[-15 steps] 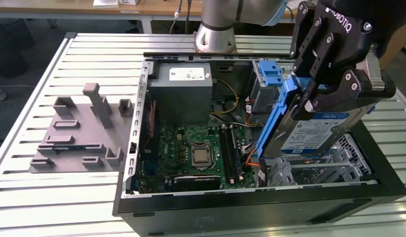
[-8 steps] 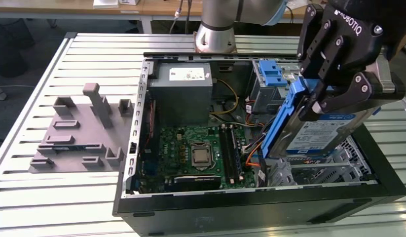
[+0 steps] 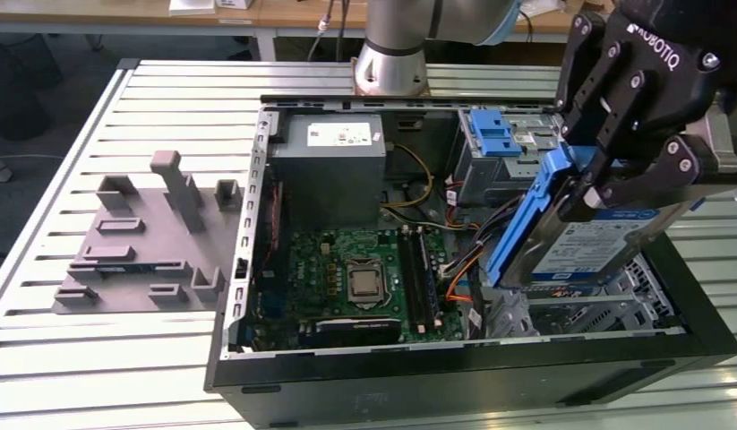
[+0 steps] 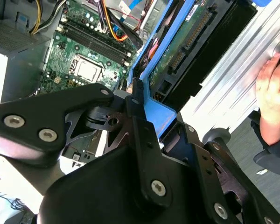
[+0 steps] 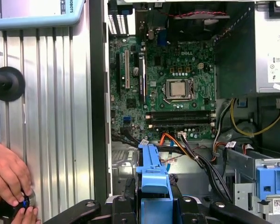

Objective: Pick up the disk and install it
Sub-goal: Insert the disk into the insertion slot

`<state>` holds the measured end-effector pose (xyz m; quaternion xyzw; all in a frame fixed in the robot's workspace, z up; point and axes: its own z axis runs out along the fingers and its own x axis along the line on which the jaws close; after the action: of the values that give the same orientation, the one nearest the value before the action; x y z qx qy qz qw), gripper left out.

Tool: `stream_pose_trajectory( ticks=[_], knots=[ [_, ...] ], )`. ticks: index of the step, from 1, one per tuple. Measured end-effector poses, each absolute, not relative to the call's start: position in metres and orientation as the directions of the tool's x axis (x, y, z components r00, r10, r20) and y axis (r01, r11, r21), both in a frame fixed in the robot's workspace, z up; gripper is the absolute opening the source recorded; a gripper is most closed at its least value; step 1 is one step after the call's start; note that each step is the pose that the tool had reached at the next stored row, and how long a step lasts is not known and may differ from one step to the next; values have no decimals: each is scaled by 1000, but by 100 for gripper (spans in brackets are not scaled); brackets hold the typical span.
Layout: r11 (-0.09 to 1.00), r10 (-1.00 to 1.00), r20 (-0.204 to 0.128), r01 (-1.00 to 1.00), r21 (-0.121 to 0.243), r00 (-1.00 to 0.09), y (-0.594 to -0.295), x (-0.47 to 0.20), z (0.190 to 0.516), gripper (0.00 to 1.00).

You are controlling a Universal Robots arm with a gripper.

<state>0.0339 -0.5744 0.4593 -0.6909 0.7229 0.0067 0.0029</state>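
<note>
The black gripper (image 3: 592,186) has its fingers squeezed tight on the disk (image 3: 595,251). It is closed around the disk and holds nothing else. The disk is a flat, shiny silver box with a white and blue sticker. A smooth blue plastic frame runs along its long edge. In the exterior view it hangs tilted, up on its edge, over the 3 o'clock part of the open computer case (image 3: 464,372). Its low end is just over a silver metal cage (image 3: 583,309) full of little holes. I cannot tell if they touch.

The case is a big black box with flat walls. It lies open on a table (image 3: 57,358) made of long silver ribs. Near the middle of the case lies the green board (image 3: 332,269), bumpy with tiny parts. A shiny square chip (image 3: 365,283) sits on it. At 12 o'clock from the board is a plain grey metal box (image 3: 332,166) with a white sticker. At 1 o'clock from the board, a small blue ridged latch (image 3: 497,134) stands on a grey metal rack.

At 9 o'clock from the case, a grey plastic block (image 3: 141,242) with blocky posts lies on the table.

In the first wrist view, thin orange wires (image 5: 170,138) curl by the board's edge. A person's hand (image 5: 7,175) rests at the edge of the ribbed table.
</note>
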Motion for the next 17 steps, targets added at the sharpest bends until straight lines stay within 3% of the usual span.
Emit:
stream_pose_trajectory(
  ticks=[17],
  knots=[
    [45, -999, -13, -999, 6, -45, -571, 58, 452, 36]
  ],
)
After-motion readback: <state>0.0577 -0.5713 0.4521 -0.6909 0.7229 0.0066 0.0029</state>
